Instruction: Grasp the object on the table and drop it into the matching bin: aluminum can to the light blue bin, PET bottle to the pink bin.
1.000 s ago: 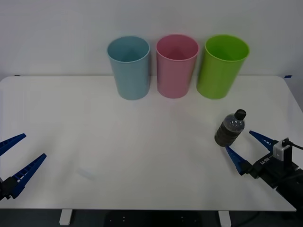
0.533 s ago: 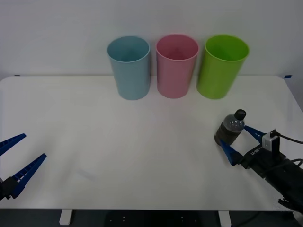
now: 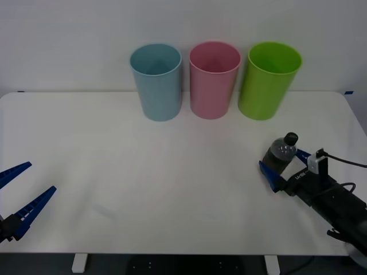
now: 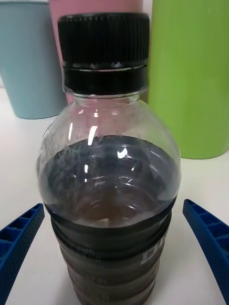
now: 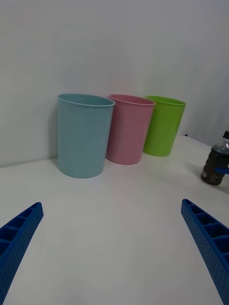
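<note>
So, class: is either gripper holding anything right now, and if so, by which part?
Nothing is held. The right gripper is open around the PET bottle's lower body without touching; the left gripper is open and idle.

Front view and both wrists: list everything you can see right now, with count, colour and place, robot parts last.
PET bottle: one, clear with dark brown liquid and black cap, upright near the table's right edge.
Light blue bin: one, pale blue, left of the back row.
Pink bin: one, pink, middle of the row.
Green bin: one, lime green, right of the row.
Table: one, white, under everything.
Right gripper: one, blue fingers open either side of the bottle, not closed on it.
Left gripper: one, blue, open, at the near left edge.
</note>
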You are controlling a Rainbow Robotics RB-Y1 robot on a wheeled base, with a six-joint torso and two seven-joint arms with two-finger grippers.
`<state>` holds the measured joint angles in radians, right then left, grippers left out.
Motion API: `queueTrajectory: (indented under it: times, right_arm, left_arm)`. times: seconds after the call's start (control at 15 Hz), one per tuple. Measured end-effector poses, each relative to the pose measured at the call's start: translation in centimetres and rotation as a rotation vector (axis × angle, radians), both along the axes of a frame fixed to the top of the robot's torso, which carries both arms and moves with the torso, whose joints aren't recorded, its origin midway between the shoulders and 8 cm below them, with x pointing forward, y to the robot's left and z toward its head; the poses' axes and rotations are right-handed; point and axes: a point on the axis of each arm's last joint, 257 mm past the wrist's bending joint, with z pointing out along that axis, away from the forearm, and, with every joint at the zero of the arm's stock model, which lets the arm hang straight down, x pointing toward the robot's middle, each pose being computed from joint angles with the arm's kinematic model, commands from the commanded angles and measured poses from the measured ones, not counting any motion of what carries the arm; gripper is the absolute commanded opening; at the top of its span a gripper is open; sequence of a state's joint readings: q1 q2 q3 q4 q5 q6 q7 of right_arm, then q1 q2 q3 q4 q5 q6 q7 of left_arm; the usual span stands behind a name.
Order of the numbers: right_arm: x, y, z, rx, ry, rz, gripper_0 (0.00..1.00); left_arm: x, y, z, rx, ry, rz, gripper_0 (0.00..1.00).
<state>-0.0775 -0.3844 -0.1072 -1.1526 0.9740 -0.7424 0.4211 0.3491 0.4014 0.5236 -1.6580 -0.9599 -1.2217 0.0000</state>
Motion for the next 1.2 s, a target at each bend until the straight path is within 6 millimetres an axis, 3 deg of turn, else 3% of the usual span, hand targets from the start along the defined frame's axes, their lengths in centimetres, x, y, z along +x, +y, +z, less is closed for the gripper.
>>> queueTrajectory:
  times: [0.53, 0.6, 0.67, 0.73, 1.2]
  right_arm:
    - [0.58, 0.63, 0.17, 0.004, -0.008, -0.010, 1.00]
    - [0.58, 0.66, 0.19, 0.005, -0.009, -0.010, 0.78]
    - [0.59, 0.66, 0.19, 0.004, -0.010, -0.010, 0.08]
    - [0.59, 0.67, 0.20, 0.004, -0.010, -0.010, 0.00]
    - [0.54, 0.92, 0.55, 0.014, -0.017, 0.000, 0.00]
  left_arm:
    - [0.00, 0.00, 0.00, 0.000, 0.000, 0.000, 1.00]
    - [0.00, 0.00, 0.00, 0.000, 0.000, 0.000, 1.00]
    - [0.00, 0.00, 0.00, 0.000, 0.000, 0.000, 1.00]
    - [0.00, 0.00, 0.00, 0.000, 0.000, 0.000, 1.00]
    - [0.00, 0.00, 0.00, 0.000, 0.000, 0.000, 1.00]
